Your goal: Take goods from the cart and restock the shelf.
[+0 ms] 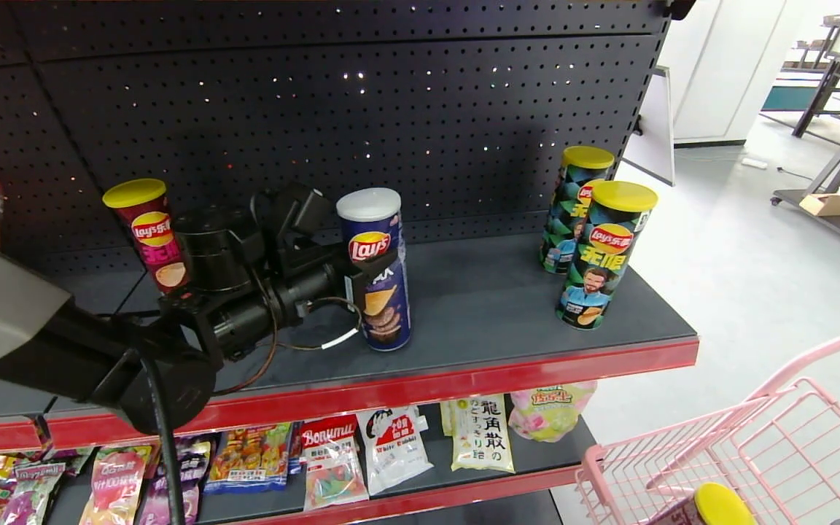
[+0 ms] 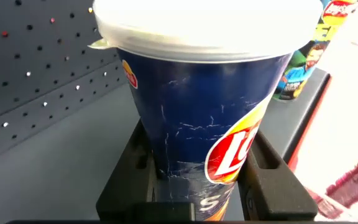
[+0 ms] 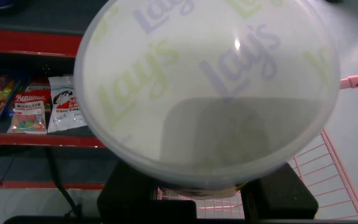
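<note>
A round red-and-yellow logo with lettering marks the blue can (image 1: 376, 270), maroon can (image 1: 149, 233), front green can (image 1: 604, 255) and rear green can (image 1: 577, 211), faint repeated lettering covers the top of the clear-lidded can (image 3: 210, 87), and printed names mark the snack bags (image 1: 393, 446).

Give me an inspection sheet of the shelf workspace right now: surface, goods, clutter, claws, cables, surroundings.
Surface: grey shelf, red front edge.
Job's things: blue can upright on shelf; maroon can back left; green cans at right end; yellow-lid can in pink cart.
Clutter: nothing seen.
Claws: left claw shut on blue can; right claw shut on clear-lid can.
Cables: wire loops under left claw.
Surroundings: snack bags on lower shelf; floor beyond.
</note>
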### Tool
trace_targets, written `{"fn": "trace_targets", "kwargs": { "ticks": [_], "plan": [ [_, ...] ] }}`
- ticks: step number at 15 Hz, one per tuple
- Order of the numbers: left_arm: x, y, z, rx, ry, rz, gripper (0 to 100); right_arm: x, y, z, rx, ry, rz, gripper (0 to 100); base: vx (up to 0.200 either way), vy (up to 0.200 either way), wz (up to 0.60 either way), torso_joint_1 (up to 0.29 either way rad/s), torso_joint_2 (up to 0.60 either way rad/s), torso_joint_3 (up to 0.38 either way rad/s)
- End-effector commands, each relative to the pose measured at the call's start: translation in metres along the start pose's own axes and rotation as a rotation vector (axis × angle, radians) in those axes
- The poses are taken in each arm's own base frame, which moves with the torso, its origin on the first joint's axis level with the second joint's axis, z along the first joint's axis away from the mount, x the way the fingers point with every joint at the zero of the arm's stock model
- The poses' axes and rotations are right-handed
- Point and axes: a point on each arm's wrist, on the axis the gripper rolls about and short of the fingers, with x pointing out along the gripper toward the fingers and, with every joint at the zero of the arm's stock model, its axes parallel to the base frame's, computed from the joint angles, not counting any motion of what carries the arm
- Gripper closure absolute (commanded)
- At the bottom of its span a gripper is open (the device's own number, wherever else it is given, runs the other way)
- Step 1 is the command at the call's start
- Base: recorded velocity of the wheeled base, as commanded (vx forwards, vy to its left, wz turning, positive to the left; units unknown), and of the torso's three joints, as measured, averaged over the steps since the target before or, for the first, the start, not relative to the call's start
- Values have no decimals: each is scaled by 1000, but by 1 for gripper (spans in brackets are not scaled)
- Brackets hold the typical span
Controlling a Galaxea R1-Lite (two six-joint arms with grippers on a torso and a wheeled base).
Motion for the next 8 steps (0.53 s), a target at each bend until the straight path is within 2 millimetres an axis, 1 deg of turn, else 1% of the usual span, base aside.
{"fn": "trace_targets", "kwargs": {
  "ticks": [1,3,8],
  "plan": [
    [10,-8,-14,-3,10,-9,100,0,0,2,0,-3,0,100,0,0,0,0,0,0],
    [12,-12,-14,1,-3,-19,100,-1,0,1,0,-4,0,100,0,0,0,0,0,0],
    [9,-13,-14,12,-20,-33,100,-1,0,2,2,-6,0,100,0,0,0,0,0,0]
  ]
}}
